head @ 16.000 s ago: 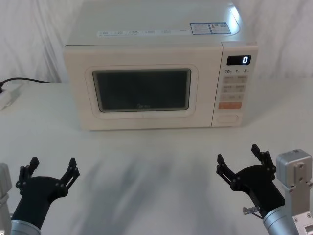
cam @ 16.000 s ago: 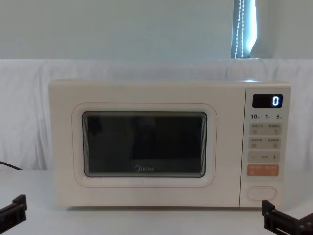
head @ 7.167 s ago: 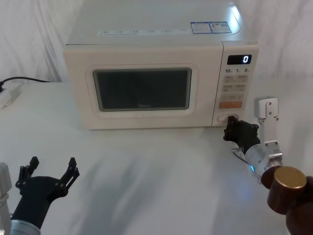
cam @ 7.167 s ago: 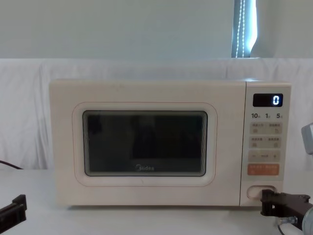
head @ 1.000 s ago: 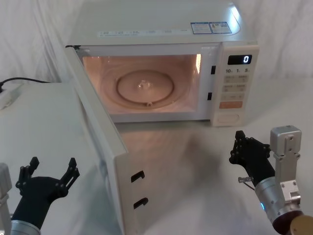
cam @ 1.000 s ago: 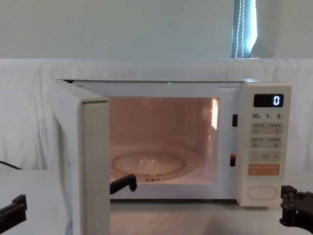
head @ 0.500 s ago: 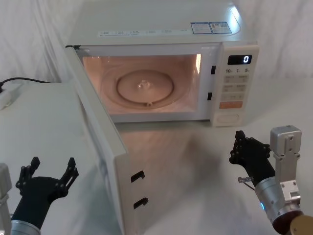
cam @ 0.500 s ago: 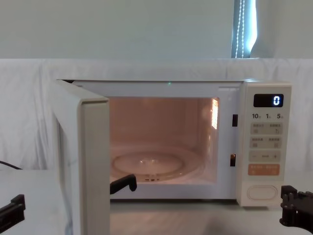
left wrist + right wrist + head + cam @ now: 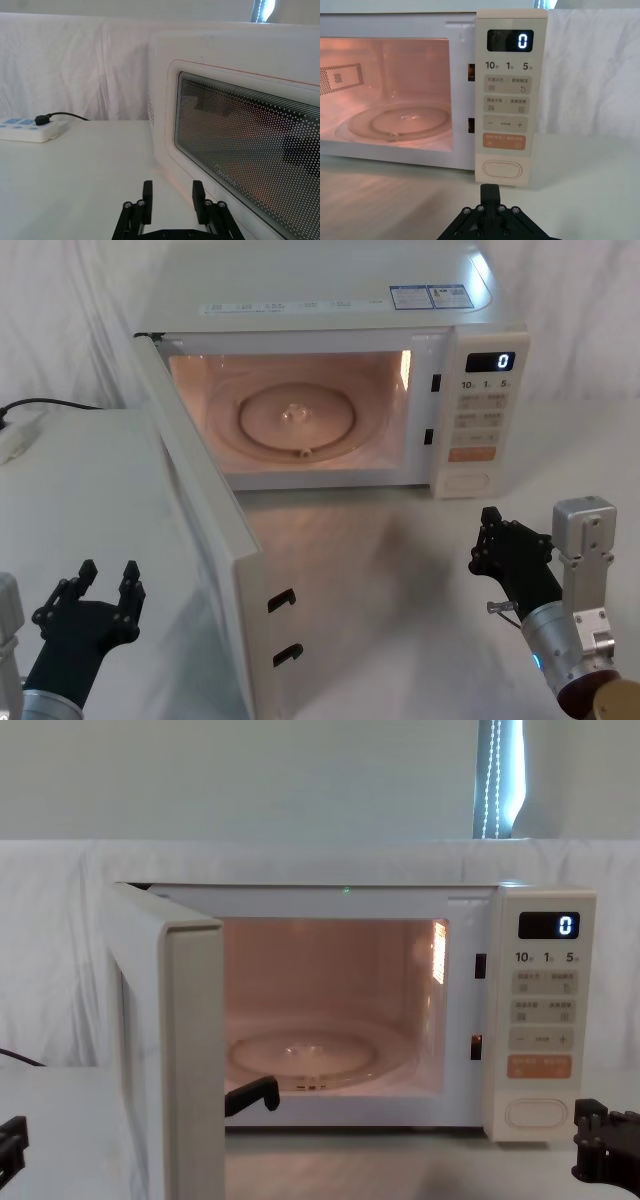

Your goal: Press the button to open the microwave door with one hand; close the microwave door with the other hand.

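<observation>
Cream microwave door (image 9: 205, 540) swung open; left claw (image 9: 103, 585) beside.

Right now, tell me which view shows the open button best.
The right wrist view: the button sits square-on, close, its outline clear. Head view shows it small; chest view shows it whole and a bit larger.

One microwave (image 9: 330, 370) – one button (image 9: 464, 482); two pincers

Bright even room light, warm glow inside microwave (image 9: 300, 420); sharp focus
</observation>
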`<action>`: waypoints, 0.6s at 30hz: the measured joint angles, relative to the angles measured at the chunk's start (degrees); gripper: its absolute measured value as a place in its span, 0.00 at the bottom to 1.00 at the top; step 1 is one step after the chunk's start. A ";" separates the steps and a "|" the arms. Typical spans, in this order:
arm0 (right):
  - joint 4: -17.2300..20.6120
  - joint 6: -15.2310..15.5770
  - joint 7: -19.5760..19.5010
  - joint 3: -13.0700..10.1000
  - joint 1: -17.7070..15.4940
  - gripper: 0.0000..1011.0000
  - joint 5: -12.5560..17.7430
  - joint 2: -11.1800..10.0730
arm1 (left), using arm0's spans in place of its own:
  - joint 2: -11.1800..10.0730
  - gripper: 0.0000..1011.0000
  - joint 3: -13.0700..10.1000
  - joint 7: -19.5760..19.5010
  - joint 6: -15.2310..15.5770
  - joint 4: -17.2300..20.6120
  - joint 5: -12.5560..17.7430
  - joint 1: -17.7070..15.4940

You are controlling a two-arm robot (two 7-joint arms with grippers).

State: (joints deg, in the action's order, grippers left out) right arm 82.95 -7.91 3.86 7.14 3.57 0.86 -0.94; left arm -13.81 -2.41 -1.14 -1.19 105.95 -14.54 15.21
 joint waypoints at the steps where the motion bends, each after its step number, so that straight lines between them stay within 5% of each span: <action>1: 0.00 0.00 0.00 0.00 0.00 0.00 0.00 0.00 | 0.00 0.47 0.00 0.00 0.00 0.00 0.00 0.00; 18: 0.00 0.00 0.00 0.00 0.00 0.00 0.00 0.00 | 0.00 0.00 0.00 0.00 0.00 0.00 0.00 0.00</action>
State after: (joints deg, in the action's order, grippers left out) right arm 82.95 -7.91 3.87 7.14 3.57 0.86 -0.94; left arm -13.81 -2.41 -1.14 -1.19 105.95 -14.54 15.21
